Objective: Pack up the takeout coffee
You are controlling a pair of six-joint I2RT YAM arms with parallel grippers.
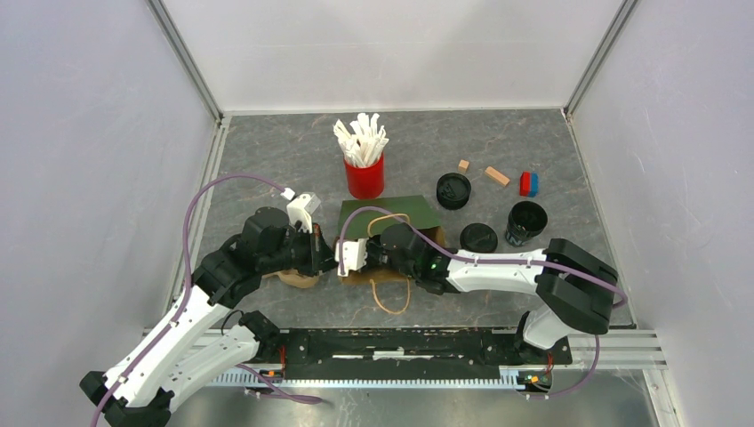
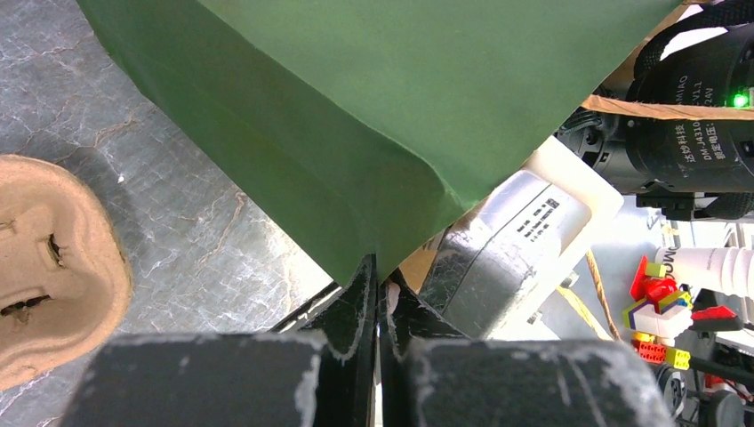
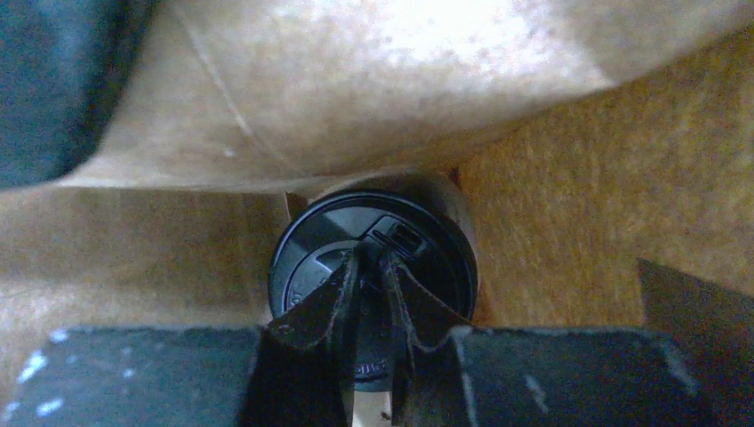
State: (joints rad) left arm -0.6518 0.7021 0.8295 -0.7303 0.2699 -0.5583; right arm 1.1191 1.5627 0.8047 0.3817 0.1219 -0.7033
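Right wrist view looks into the brown inside of the green paper bag [image 1: 391, 213]. The takeout coffee [image 3: 307, 253] sits deep in there, its flat black lid facing the bag's mouth. The right gripper [image 3: 373, 298] has its jaws drawn almost together, with the tips short of the lid. It holds nothing.

In the left wrist view, the left gripper [image 2: 378, 276] is clamped tight on a corner of the bag's green wall and holds that edge up off the desk [image 1: 267, 151]. A pulp cup carrier [image 2: 53, 267] lies just beside the bag on its left.

Beyond the bag stands a red cup of white sticks [image 1: 364, 176]. To the bag's right are an open black cup [image 1: 526, 222] and two loose lids [image 1: 453, 189].

The cup is thin paper, so it is probably light and easily dented, and its weight depends on contents that cannot be seen here. The lid is smooth plastic and only pressed on. A hold on its ridge is slippery and could pop the lid off if pulled or twisted. The stiffened rim or the side wall just under it would be safer places to hold, with modest squeeze. The bag wall is limp and will sag if let go.
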